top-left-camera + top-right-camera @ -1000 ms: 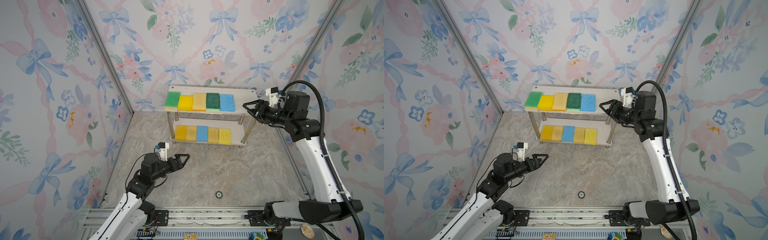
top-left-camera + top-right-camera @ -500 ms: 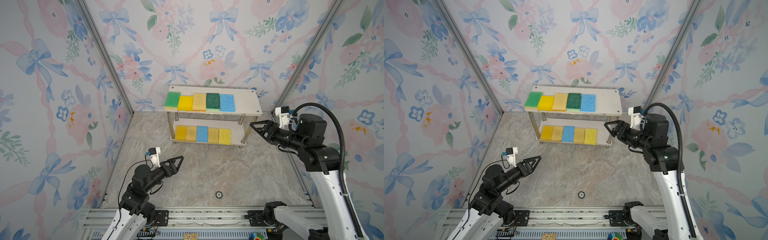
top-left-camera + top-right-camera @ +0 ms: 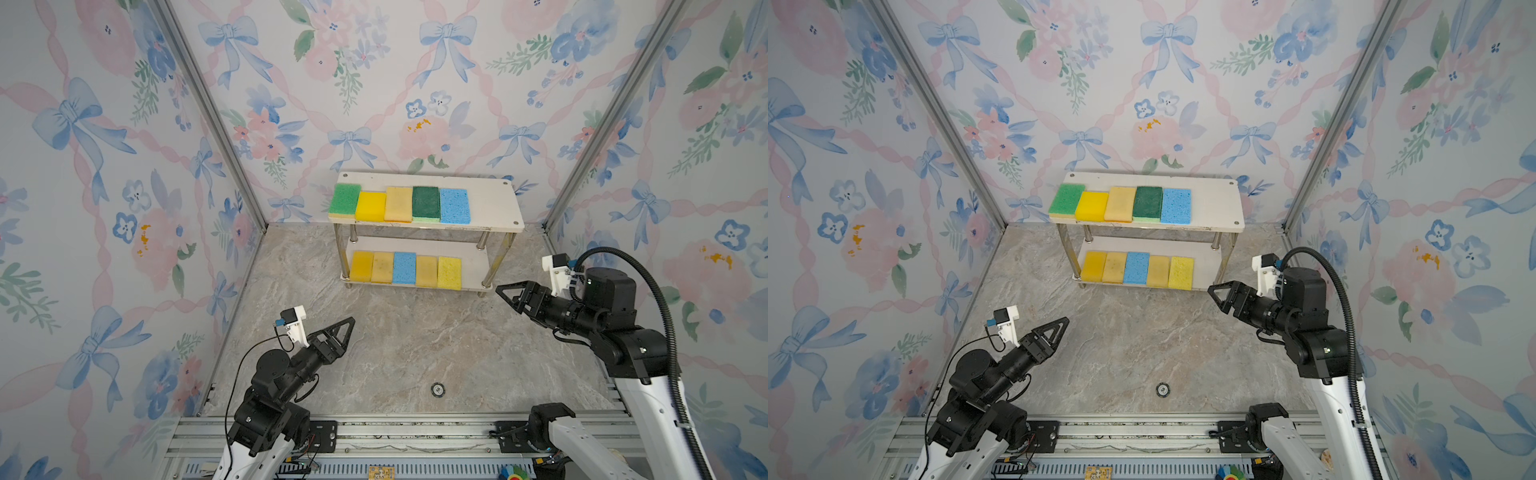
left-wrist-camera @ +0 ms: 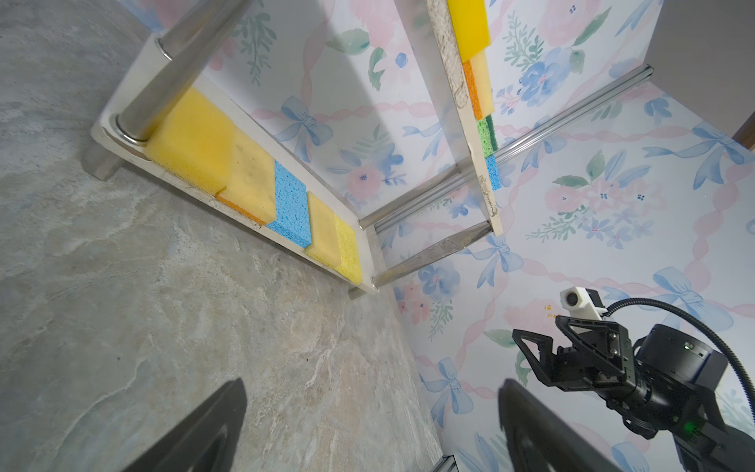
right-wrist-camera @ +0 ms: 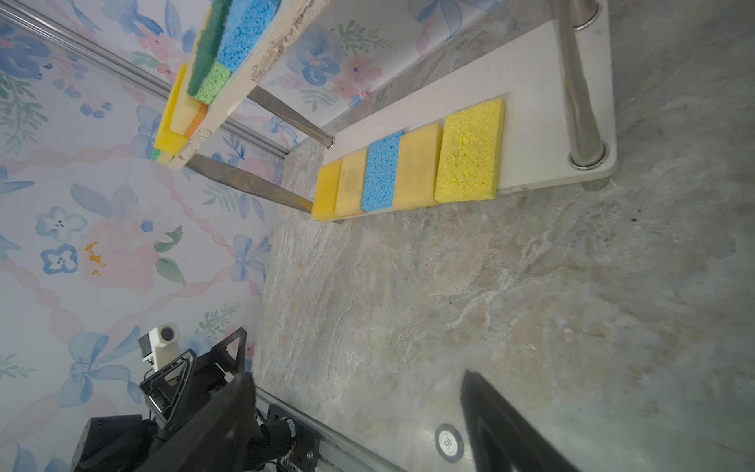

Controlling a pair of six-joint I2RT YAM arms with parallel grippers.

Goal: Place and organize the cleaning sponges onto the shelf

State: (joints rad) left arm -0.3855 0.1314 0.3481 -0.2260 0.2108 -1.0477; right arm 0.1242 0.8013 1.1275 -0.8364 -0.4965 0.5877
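Reading both arms low, pointing toward shelf [image 3: 494, 205] at frame centre. I see left gripper [image 3: 343, 330] lower left, right gripper [image 3: 509, 293] mid right, both jaws wide, empty. Ten cleaning sponges [image 3: 399, 203] on shelf: five per tier, side by side.

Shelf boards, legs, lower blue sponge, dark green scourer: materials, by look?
Shelf boards: smooth white laminate, probably over particleboard; the top board's edge looks rough and chipped.
Legs: polished metal, likely chrome-plated; mirror-like reflections.
Blue sponge: open-pored cellulose or foam; visible pits.
Dark green scourer: matte abrasive pad on lighter green foam; two layers show at its edge.
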